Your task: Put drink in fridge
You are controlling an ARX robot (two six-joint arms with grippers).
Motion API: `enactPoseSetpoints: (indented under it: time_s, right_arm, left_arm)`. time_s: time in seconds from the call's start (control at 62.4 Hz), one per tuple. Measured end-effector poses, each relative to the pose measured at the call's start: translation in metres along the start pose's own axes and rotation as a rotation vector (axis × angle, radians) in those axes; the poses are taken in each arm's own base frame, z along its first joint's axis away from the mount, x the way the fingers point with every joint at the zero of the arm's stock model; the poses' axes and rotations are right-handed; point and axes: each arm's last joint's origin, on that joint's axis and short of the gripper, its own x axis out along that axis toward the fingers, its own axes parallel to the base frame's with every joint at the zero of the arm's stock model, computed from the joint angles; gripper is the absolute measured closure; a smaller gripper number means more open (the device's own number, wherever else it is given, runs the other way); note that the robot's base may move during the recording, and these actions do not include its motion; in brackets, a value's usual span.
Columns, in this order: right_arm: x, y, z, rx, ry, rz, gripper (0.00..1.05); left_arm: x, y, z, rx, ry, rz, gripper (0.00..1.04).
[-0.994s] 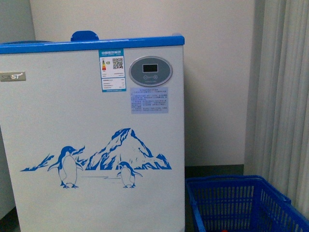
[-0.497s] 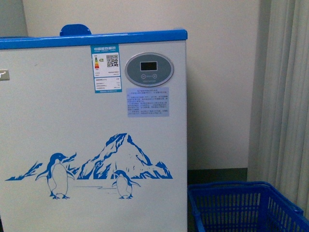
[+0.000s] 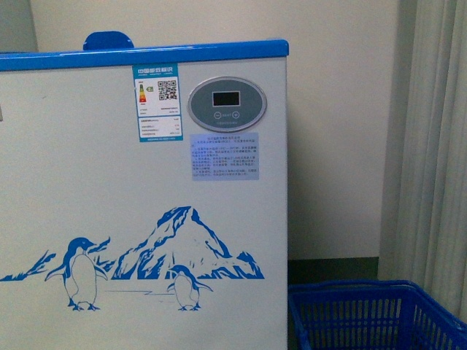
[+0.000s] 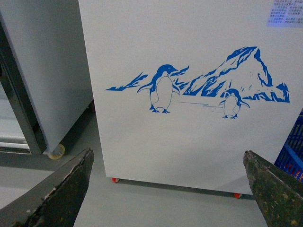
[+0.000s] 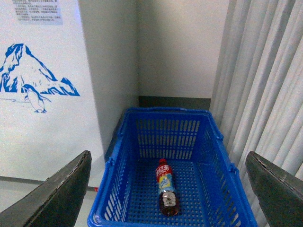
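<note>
Shop-like room: chest cooler [image 3: 146, 219], blue shopping basket [image 5: 168, 138] (curtain [image 3: 430, 146] beside)

the fridge [image 3: 146, 219] runs off the front view's left and lower edges, its top hidden above the blue rim. the basket [image 3: 365, 321] is cut by the lower edge. the notice [image 3: 225, 156] print is unreadably small. the left hand [image 4: 166, 156] and right hand [image 5: 168, 156] show only cropped fingertips.
</note>
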Motion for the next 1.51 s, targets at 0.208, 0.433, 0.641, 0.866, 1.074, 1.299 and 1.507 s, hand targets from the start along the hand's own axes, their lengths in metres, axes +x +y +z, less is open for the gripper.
enactPoseSetpoints:
  time_s: [0.208, 0.433, 0.641, 0.866, 1.074, 1.299, 1.507]
  right_arm:
    - [0.000, 0.000, 0.000, 0.000, 0.000, 0.000, 0.07]
    - [0.000, 0.000, 0.000, 0.000, 0.000, 0.000, 0.07]
    - [0.000, 0.000, 0.000, 0.000, 0.000, 0.000, 0.07]
    - [0.000, 0.000, 0.000, 0.000, 0.000, 0.000, 0.07]
    - [0.004, -0.003, -0.008, 0.024, 0.131, 0.068, 0.07]
    - [0.039, -0.010, 0.013, 0.034, 0.213, 0.004, 0.07]
    - [0.125, -0.010, 0.027, 0.017, 0.371, -0.018, 0.07]
  left_arm:
    - [0.000, 0.000, 0.000, 0.000, 0.000, 0.000, 0.08]
    - [0.000, 0.000, 0.000, 0.000, 0.000, 0.000, 0.08]
    - [0.000, 0.000, 0.000, 0.000, 0.000, 0.000, 0.08]
    - [0.000, 0.000, 0.000, 0.000, 0.000, 0.000, 0.08]
    - [0.000, 0.000, 0.000, 0.000, 0.000, 0.000, 0.08]
    - [0.000, 0.000, 0.000, 0.000, 0.000, 0.000, 0.08]
    - [0.000, 0.000, 0.000, 0.000, 0.000, 0.000, 0.08]
